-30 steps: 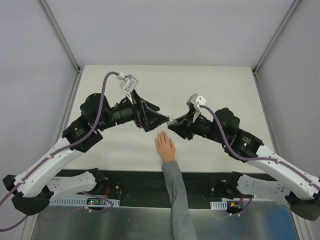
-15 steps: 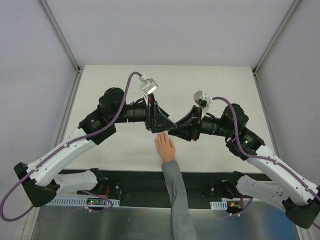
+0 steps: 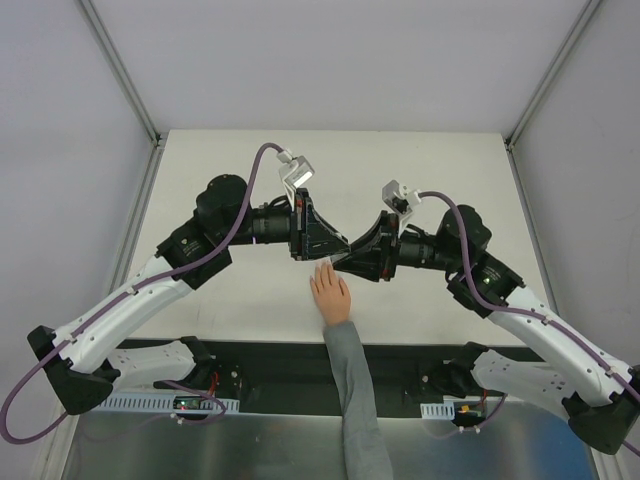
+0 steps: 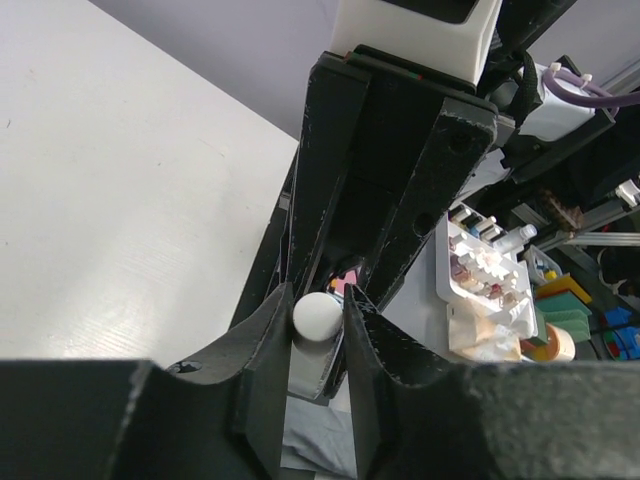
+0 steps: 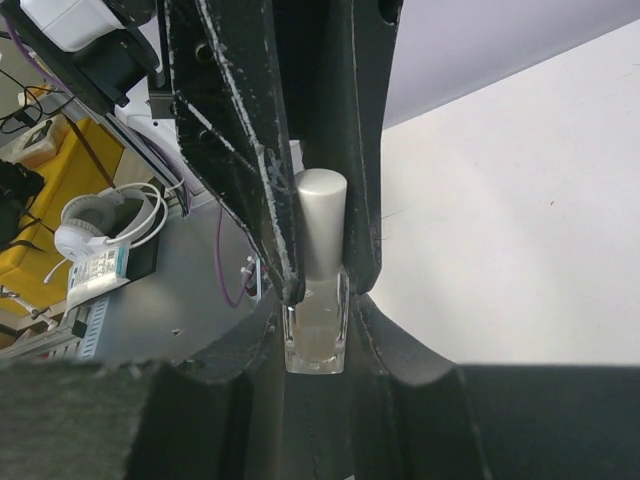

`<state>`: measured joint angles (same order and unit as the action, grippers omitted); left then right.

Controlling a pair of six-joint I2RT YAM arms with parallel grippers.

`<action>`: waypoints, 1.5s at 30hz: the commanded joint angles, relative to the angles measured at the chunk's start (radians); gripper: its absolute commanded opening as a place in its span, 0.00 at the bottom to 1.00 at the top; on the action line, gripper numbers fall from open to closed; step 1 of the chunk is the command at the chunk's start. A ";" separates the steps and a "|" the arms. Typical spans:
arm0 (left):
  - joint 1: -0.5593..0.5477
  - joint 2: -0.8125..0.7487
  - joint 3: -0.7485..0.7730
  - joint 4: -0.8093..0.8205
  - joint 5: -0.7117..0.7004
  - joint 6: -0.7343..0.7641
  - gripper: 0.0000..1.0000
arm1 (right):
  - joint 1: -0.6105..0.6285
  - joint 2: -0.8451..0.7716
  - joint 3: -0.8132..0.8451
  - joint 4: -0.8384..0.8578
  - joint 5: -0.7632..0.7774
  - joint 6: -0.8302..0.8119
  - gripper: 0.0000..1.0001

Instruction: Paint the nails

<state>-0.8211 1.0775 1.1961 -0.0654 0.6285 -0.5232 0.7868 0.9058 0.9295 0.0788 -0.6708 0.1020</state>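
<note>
The two arms meet tip to tip above the middle of the white bench (image 3: 420, 170), the left one reaching in from the left and the right one from the right. Between them they carry a small clear glass bottle (image 5: 315, 338) with a white rounded cap (image 5: 320, 225).

The right pincer (image 5: 318, 315) is clamped tight on the glass body of the bottle, one finger pressed to each flat side. In the right wrist view the cap points away from that pincer. The left pincer (image 4: 318, 298) is drawn narrow around the cap, with both black fingers touching it. In the left wrist view the cap shows end-on as a pale round disc seated between the fingertips. Each wrist view shows the other arm's long black fingers coming in from the opposite end of the bottle, so the two pincers face each other along the same line.

Just nearer than this meeting point lies a pale peach-pink hand (image 3: 331, 297), palm down on the bench with the fingers together and pointing to the far side. A grey fabric sleeve (image 3: 352, 390) runs from its wrist back over the near edge. The nails (image 3: 323, 272) are at the far fingertips, right below the joined pincers, and are too small to tell apart from the skin. The bottle is held off the bench and clear of the hand.
</note>
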 commanded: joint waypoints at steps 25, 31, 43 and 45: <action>-0.058 -0.017 0.074 -0.191 -0.598 -0.095 0.07 | 0.552 0.142 0.149 -0.083 1.142 -0.463 0.00; -0.046 -0.050 0.079 -0.175 -0.521 -0.084 0.66 | 0.422 0.048 0.088 -0.093 0.809 -0.371 0.01; 0.019 -0.139 -0.009 0.053 -0.147 -0.047 0.81 | 0.146 -0.065 0.020 -0.085 0.174 -0.157 0.01; 0.022 -0.126 -0.013 0.088 -0.104 -0.060 0.79 | 0.135 -0.079 0.009 -0.041 0.162 -0.139 0.01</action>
<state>-0.8150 0.9337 1.2083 -0.1066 0.3538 -0.5774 0.9516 0.8627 0.9470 -0.0628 -0.3050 -0.1272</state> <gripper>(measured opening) 0.808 0.267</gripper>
